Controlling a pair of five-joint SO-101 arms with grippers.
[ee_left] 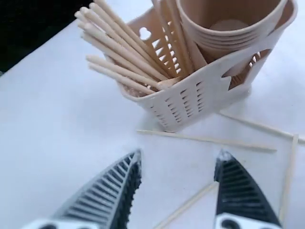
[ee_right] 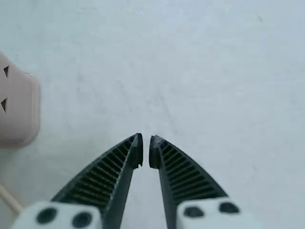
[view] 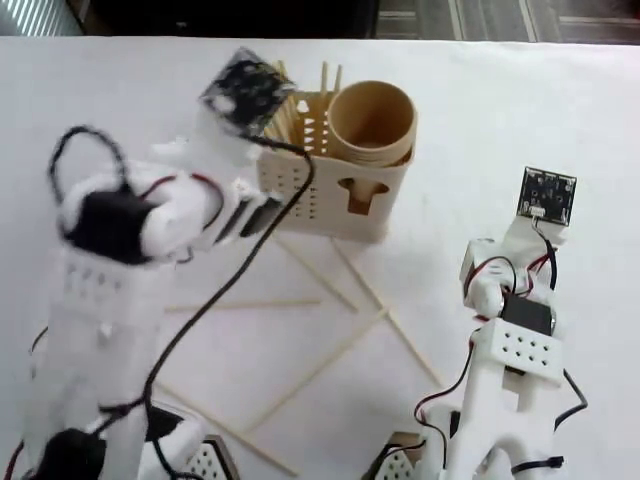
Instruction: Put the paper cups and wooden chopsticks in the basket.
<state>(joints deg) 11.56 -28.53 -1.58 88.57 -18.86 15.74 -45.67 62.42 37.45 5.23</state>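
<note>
- White tabletop (view: 520, 110), spread beneath both hands and bearing everything else.
- Left arm (view: 110, 270), white with black cabling, leaning in toward the basket.
- Right arm (view: 515, 350), white too, well apart from the left hand on the far side of the scattered sticks.
- Beige slotted basket (ee_left: 190, 98), upright just ahead of the left hand (ee_left: 180, 153), beyond its fingertips; off to one side of the right hand (ee_right: 146, 138), with one corner of it at the edge of the right wrist view.
- Stack of paper cups (ee_left: 228, 24), nested and upright in the basket compartment farther from the left hand.
- Left hand spread wide, gripping nothing, hanging over the tabletop with loose sticks below and ahead of it.
- Right hand all but closed, a thin slit between the tips, gripping nothing, over bare tabletop.
- Bundle of wooden chopsticks (ee_left: 121, 47), leaning fanned out of the basket compartment nearer the left hand, beside the cups.
- Loose chopsticks (view: 320, 365), several, flat on the tabletop and crossing one another, between the two hands; one (ee_left: 205, 139) between the left hand and the foot of the basket, another beneath the left hand's open span.
</note>
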